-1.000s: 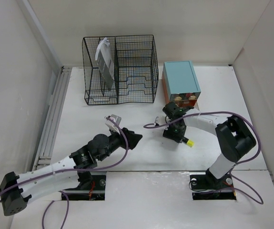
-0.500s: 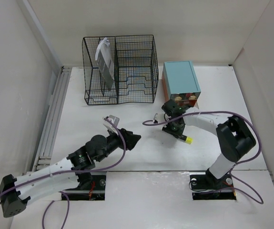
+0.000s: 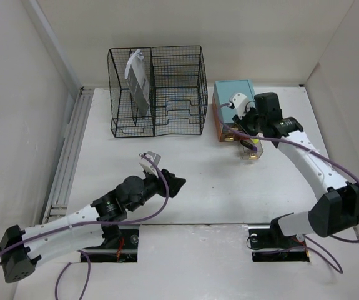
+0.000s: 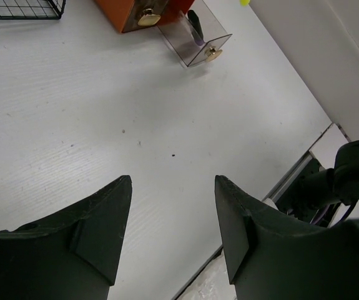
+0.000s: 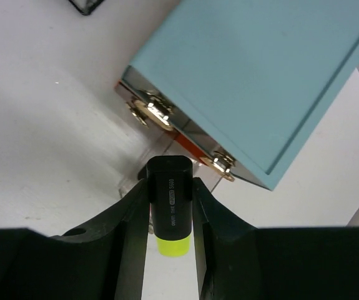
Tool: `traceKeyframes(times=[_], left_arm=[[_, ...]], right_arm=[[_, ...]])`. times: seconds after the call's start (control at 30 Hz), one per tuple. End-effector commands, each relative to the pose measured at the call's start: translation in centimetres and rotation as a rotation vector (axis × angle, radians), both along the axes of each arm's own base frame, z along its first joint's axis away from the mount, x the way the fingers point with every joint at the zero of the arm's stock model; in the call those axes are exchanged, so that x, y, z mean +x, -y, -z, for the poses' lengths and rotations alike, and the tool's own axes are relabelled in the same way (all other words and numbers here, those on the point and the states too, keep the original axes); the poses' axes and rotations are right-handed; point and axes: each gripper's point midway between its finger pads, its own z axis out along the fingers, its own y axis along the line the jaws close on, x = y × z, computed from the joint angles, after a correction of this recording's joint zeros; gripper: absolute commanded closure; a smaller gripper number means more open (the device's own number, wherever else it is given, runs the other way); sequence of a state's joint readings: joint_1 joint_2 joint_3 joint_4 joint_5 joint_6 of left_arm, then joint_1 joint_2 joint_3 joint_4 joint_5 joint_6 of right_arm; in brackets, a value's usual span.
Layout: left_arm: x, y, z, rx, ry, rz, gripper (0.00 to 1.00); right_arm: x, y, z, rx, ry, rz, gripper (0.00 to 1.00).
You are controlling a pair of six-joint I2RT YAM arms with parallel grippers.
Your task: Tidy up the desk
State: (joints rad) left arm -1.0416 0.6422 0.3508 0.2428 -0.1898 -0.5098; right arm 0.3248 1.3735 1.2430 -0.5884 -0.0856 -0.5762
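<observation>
On the white desk [image 3: 229,187], my right gripper [image 3: 246,135] is shut on a black highlighter [image 5: 170,203] with a yellow-green end, held well above the desk. It hangs over the clear drawer [image 5: 135,165] pulled out of the teal-topped drawer box [image 3: 235,100]. The box's brass knobs show just beyond the highlighter. The drawer [image 4: 195,44] holds a dark pen-like thing. My left gripper [image 3: 176,183] stands open and empty over the bare desk [image 4: 104,112], well short of the drawer; its open fingers frame the bare desk in the wrist view.
A black wire-mesh file rack [image 3: 157,90] stands at the back left with a white-grey packet [image 3: 135,81] upright in its left slot. An aluminium rail [image 3: 70,156] runs along the desk's left edge. White walls close in the sides and back.
My right gripper closed on the highlighter on the desk, lifted it and swung back right to the open drawer. The left arm barely moved.
</observation>
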Motion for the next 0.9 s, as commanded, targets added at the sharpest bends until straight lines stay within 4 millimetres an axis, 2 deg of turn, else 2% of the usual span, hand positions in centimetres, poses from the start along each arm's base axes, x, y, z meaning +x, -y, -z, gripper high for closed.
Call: traceKeyframes(times=[0.0, 0.13, 0.37, 0.57, 0.63, 0.73, 0.77, 0.8, 0.87], left_arm=[[-0.2, 0.6, -1.6, -0.043, 0.040, 0.026, 0.47], [-0.1, 0.8, -1.5, -0.035, 0.035, 0.026, 0.47], [0.0, 0.9, -1.5, -0.035, 0.035, 0.026, 0.47], [0.1, 1.1, -1.1, -0.026, 0.030, 0.026, 0.47], [0.1, 1.1, -1.1, -0.026, 0.030, 0.026, 0.47], [0.1, 1.1, -1.1, -0.026, 0.030, 0.026, 0.47], [0.1, 1.1, -1.1, -0.026, 0.030, 0.026, 0.47], [0.1, 1.1, -1.1, -0.026, 0.030, 0.026, 0.47], [0.1, 1.1, -1.1, -0.026, 0.030, 0.026, 0.47]], right_arm=[[2.4, 0.7, -0.6, 0.017, 0.045, -0.018, 0.95], [3.3, 2.2, 1.5, 0.014, -0.023, -0.014, 0.94], [3.3, 4.0, 3.0, 0.005, -0.068, 0.008, 0.93], [2.7, 4.2, 5.2, -0.007, -0.149, -0.009, 0.88], [2.5, 4.3, 5.3, -0.009, -0.158, -0.009, 0.87], [2.4, 4.3, 6.4, -0.013, -0.187, -0.009, 0.79], [2.4, 4.3, 6.4, -0.013, -0.187, -0.009, 0.74], [2.4, 4.3, 6.4, -0.013, -0.187, -0.009, 0.62], [2.4, 4.3, 6.6, -0.014, -0.196, -0.009, 0.56]])
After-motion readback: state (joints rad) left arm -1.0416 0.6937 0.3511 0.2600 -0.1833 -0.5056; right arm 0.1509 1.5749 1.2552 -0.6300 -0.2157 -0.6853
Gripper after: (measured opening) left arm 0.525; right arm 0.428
